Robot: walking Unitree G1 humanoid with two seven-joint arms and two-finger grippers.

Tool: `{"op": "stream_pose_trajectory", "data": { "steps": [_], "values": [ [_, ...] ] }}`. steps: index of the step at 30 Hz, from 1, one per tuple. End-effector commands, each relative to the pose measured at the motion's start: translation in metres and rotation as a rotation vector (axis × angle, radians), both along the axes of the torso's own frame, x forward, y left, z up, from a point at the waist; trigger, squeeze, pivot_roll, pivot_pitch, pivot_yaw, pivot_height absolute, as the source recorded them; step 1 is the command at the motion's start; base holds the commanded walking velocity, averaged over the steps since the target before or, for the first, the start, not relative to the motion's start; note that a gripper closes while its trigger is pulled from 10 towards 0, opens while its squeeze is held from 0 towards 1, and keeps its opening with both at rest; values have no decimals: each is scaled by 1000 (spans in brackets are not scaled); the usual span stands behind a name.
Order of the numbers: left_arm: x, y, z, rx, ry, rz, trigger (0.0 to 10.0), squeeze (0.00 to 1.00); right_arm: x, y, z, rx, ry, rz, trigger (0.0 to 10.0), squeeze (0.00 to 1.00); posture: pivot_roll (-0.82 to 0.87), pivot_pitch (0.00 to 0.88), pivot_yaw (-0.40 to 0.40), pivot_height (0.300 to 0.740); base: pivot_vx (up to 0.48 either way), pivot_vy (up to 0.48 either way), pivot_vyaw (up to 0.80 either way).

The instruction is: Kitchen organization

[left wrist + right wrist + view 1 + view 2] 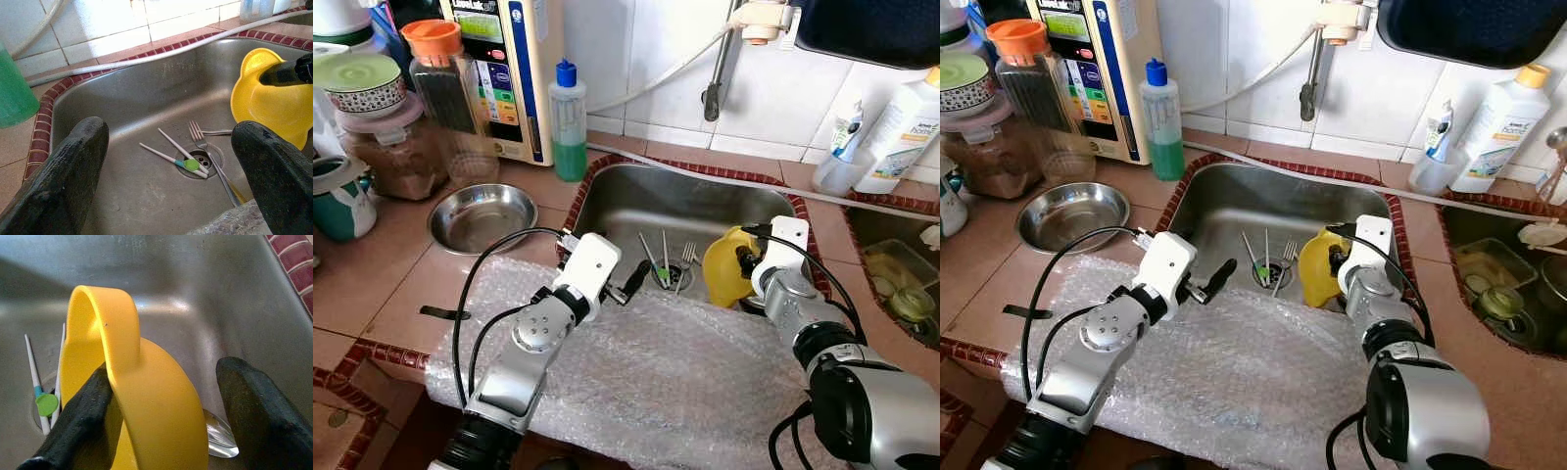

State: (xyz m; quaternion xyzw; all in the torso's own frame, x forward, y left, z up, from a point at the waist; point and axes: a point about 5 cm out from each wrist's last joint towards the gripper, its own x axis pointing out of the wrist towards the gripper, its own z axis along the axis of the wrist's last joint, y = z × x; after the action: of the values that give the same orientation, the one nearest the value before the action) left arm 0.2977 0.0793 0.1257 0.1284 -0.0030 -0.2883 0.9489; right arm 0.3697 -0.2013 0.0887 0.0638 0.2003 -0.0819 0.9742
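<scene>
The left arm reaches forward and to the right, bent at the elbow, and its left gripper (634, 281) hangs with the two black fingers (63, 176) spread wide, holding nothing. The right arm stretches straight ahead with its wrist tipped downward. The right gripper (166, 416) has its fingers (78, 426) apart, one on each side of a yellow wall, one finger touching it.
</scene>
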Motion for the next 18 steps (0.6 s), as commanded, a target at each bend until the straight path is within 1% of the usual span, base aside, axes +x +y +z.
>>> {"op": "stream_pose_trajectory", "data": {
  "steps": [1,4,5,6,7,9,17,18],
  "values": [
    [3,-2,4,5,-19,-2,10000,1000,0,-6,2,25,-11,-23,10000,1000,143,25,-27,740,0,0,0],
    [3,-3,4,5,-21,1,10000,1000,1,-6,4,53,-30,-33,10000,1000,143,27,-28,740,0,0,0],
    [3,-3,4,5,-22,3,10000,1000,3,-5,7,91,-51,-39,10000,1000,143,27,-28,740,0,0,0],
    [3,-3,4,7,-23,6,10000,1000,5,-5,12,163,-89,-52,10000,1000,143,27,-28,740,0,0,0],
    [3,-3,4,7,-23,6,10000,1000,5,-5,12,163,-89,-52,10000,1000,143,27,-28,740,0,0,0],
    [3,-2,3,11,-24,13,10000,1000,7,-4,16,198,-114,-46,10000,1000,143,27,-28,740,0,0,0],
    [4,-1,4,20,-32,27,10000,1000,9,-1,18,202,-117,-29,10000,1000,144,28,-30,740,0,0,0],
    [6,2,4,26,-37,61,10000,1000,11,2,21,215,-133,-16,10000,1000,143,30,-28,740,0,0,0]
  ]
}}
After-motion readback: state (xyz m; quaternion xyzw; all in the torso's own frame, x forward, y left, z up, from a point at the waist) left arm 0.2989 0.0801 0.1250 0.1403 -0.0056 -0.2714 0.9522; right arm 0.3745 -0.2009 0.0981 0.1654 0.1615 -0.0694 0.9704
